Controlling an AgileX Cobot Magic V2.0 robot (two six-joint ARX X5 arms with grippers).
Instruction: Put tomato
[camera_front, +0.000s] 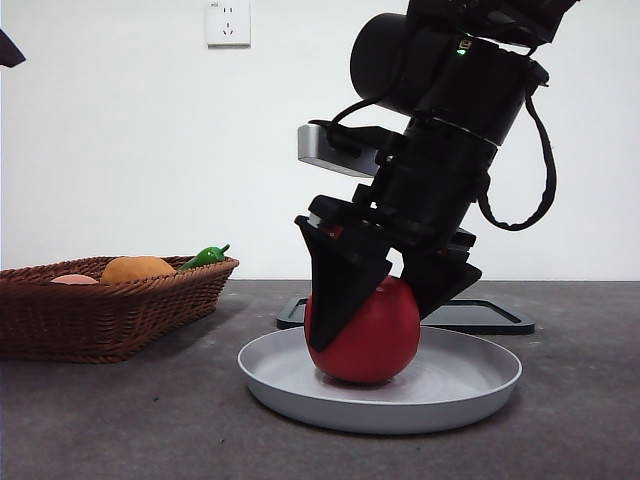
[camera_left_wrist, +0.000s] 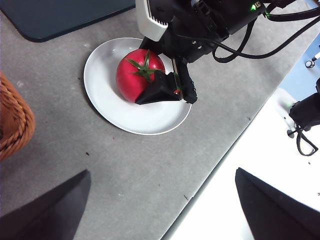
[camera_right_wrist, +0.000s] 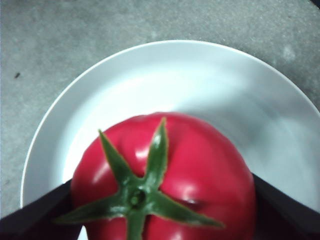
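So the tomato sits on the white plate mid-tabletop, right hand clamped on both flanks, probably about to lift it. Left hand waits apart, spread. Basket beyond.

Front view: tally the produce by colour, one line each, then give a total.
Red: 1, the tomato on the plate, held by the right tool
Orange: 1, round fruit in the basket
Green: 1, pepper in the basket
Pinkish: 1, mostly hidden item in the basket
Total: 4
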